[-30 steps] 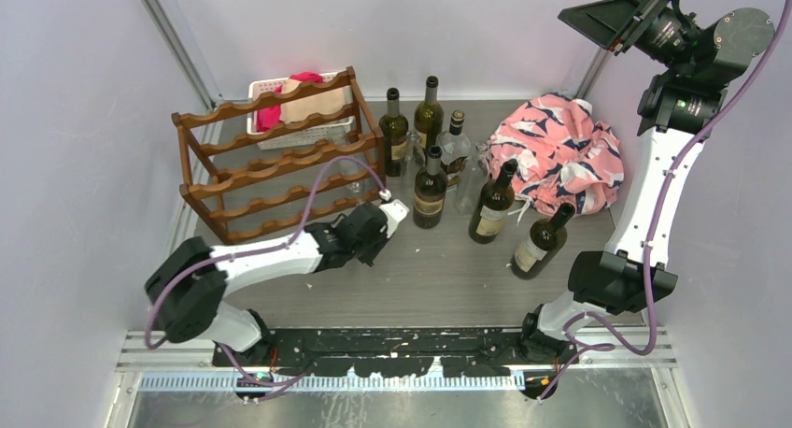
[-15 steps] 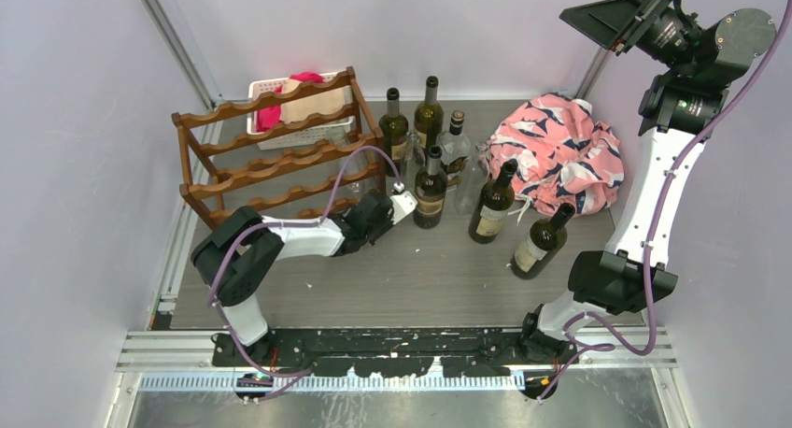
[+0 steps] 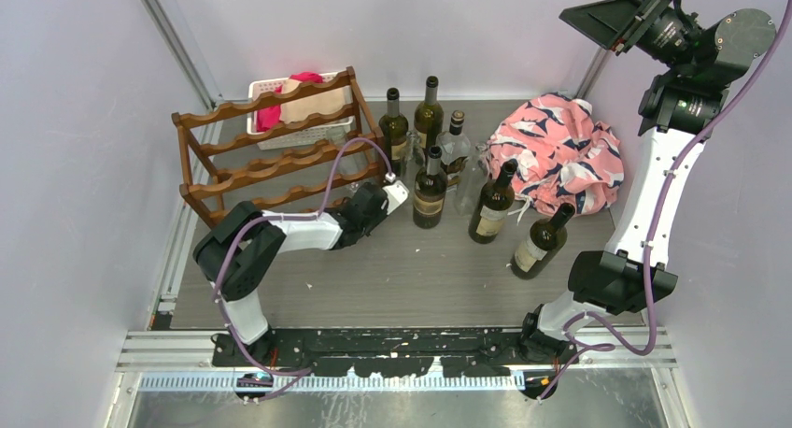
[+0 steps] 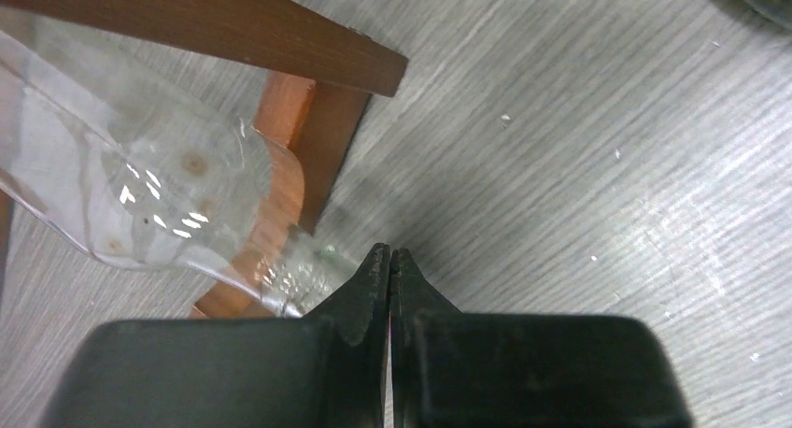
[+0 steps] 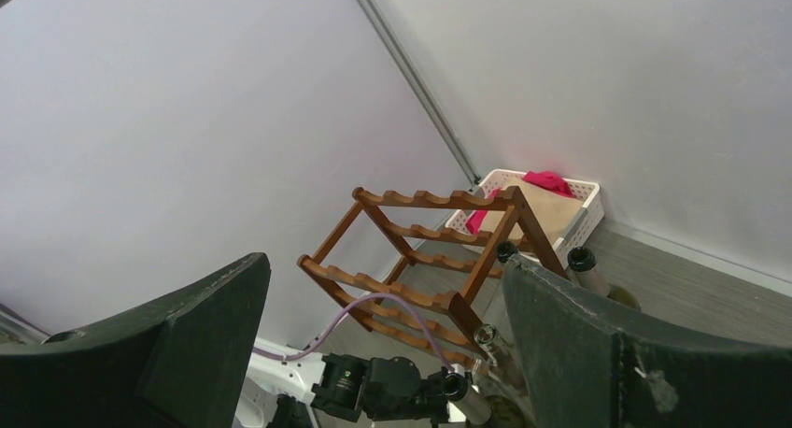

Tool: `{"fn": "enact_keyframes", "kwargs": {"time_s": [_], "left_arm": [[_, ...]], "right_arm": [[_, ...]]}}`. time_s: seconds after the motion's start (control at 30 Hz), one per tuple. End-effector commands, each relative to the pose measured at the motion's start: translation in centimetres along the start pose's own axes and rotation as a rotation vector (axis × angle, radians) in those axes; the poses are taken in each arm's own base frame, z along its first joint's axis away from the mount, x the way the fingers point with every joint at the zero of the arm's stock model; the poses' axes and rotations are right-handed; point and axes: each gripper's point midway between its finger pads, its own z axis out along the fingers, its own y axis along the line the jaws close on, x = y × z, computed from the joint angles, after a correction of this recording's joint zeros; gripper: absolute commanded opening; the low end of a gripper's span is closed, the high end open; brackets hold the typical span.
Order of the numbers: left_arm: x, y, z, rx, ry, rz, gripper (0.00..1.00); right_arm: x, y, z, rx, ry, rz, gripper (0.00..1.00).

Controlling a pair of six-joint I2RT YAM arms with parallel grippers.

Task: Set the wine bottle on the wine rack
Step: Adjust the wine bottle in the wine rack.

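Claw of the left arm (image 4: 389,252), fingertips pressed together on nothing, is hovering low over the desk (image 4: 579,166) at the foot of the wine rack (image 4: 187,17). A clear glass wine bottle (image 4: 140,185) is lying just ahead of it and to its left, against the rack's corner post; whether it is sitting in a cradle cannot be told. Nudging appears to be the step in hand. It is best done slowly, along the bottle's length, keeping the tips off the post so the glass is not rolling away. Right claw (image 5: 388,262) is hanging high, fingers spread wide, empty. Dark bottles (image 3: 430,190) standing to the left claw's right are wearing pale labels, print too small to read.
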Motion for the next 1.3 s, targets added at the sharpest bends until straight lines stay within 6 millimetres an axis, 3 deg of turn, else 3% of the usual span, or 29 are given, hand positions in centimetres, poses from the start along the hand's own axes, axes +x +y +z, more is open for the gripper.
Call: {"fn": "enact_keyframes", "kwargs": {"time_s": [0.0, 0.2, 0.53, 0.7, 0.93, 1.03, 1.13, 1.2, 1.27], "left_arm": [[-3.5, 2.2, 0.3, -0.069, -0.09, -0.06, 0.02], [-3.6, 2.1, -0.2, -0.053, -0.088, -0.082, 0.07], [-2.2, -2.5, -3.8, 0.209, -0.076, -0.221, 0.18], [-2.7, -4.1, -7.9, 0.345, -0.096, -0.334, 0.23], [-6.8, -3.6, -15.8, 0.501, -0.245, -0.351, 0.27], [-9.2, -2.4, -19.6, 0.531, -0.331, -0.338, 0.41], [-12.0, 0.2, -23.4, 0.492, -0.443, -0.345, 0.71], [-14.0, 2.8, -26.3, 0.427, -0.543, -0.387, 0.91], [-15.5, 4.5, -28.6, 0.413, -0.615, -0.409, 0.96]], "right_arm": [[-0.6, 2.7, -0.3, -0.027, -0.013, -0.087, 1.0], [-0.5, 2.6, -0.3, -0.029, -0.012, -0.085, 1.0], [-0.6, 2.9, -0.3, -0.034, -0.012, -0.092, 1.0], [-0.4, 3.5, -0.2, -0.048, 0.0, -0.099, 1.0], [1.2, 6.7, 1.0, -0.122, 0.101, -0.13, 1.0], [1.7, 8.1, 0.6, -0.134, 0.137, -0.167, 1.0], [2.0, 8.9, 0.4, -0.142, 0.158, -0.152, 1.0], [2.1, 8.5, 0.3, -0.127, 0.154, -0.12, 1.0], [2.0, 6.8, 0.4, -0.065, 0.121, -0.101, 1.0]]}}
